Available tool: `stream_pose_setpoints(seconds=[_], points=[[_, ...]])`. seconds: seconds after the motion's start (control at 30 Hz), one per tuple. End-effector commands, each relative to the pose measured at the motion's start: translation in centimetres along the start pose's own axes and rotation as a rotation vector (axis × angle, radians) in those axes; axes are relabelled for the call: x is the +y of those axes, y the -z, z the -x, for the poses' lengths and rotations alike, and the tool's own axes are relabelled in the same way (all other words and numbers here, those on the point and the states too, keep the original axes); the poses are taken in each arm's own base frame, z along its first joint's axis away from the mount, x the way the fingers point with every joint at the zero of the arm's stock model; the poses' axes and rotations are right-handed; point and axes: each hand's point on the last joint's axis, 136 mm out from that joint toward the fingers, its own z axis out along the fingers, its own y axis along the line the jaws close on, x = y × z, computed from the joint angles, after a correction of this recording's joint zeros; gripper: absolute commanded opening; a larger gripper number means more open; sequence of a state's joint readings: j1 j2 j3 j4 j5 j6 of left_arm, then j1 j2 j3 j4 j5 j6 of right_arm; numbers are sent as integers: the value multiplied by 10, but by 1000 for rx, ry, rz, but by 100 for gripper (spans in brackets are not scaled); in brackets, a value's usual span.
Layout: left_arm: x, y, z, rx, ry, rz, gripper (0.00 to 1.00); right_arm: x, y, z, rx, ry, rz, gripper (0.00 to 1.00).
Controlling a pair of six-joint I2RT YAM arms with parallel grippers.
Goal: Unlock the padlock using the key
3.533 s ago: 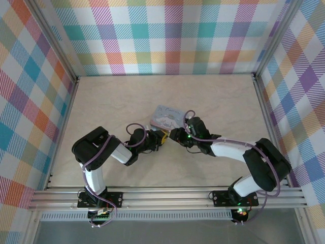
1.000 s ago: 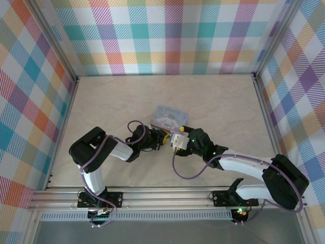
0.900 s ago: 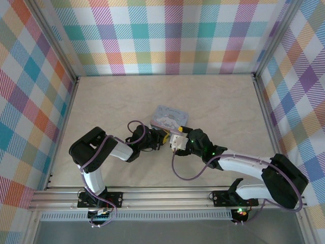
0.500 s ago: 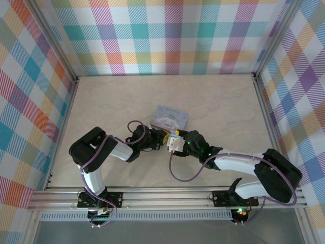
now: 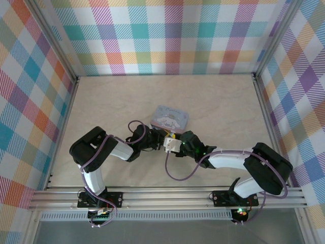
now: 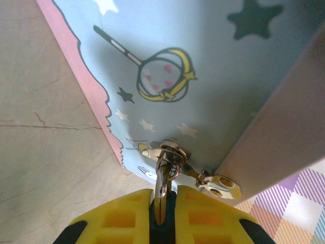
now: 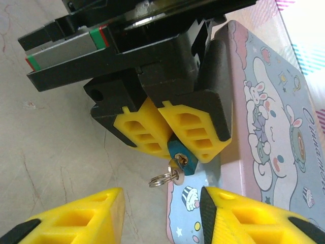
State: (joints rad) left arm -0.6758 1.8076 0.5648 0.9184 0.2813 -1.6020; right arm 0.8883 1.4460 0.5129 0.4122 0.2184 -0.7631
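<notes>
Left gripper (image 7: 170, 145) clamped on padlock (image 7: 182, 159), key (image 7: 175, 172) seemingly in it; right gripper (image 7: 161, 199) agape, now closer

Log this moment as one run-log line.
left hand: shut on padlock | key: in padlock, ring hanging | right hand: open, short of key | tin: beside padlock

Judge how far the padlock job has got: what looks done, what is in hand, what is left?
Done: the left claw grips the padlock beside the tin, and the key seems to sit in its keyhole, ring dangling. In hand: the right claw, open, faces the key without touching it. To do: pinch the key, turn it and pop the padlock open.
</notes>
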Motion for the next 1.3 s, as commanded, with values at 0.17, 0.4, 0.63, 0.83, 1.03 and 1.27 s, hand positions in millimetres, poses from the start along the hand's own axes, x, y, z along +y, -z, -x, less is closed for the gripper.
stream_pose_setpoints(seconds=[0.17,0.4,0.63,0.83,1.03,1.27], points=[[-3,-6,-8,34,0,-7,0,-17,-4,19,-42,-26,-60,38],[-3,-7,-9,37,1,-5,0,-19,-9,20,-37,-35,-62,34],[-3,-7,-9,39,1,-6,0,-19,-13,16,-11,-38,-69,26],[-2,-7,-9,39,2,-5,0,-24,-16,13,7,-65,-95,16],[-2,-7,-9,39,3,-4,0,-29,-19,9,41,-83,-122,10],[-1,-6,-9,38,1,-5,0,-37,-21,7,69,-153,-149,1]])
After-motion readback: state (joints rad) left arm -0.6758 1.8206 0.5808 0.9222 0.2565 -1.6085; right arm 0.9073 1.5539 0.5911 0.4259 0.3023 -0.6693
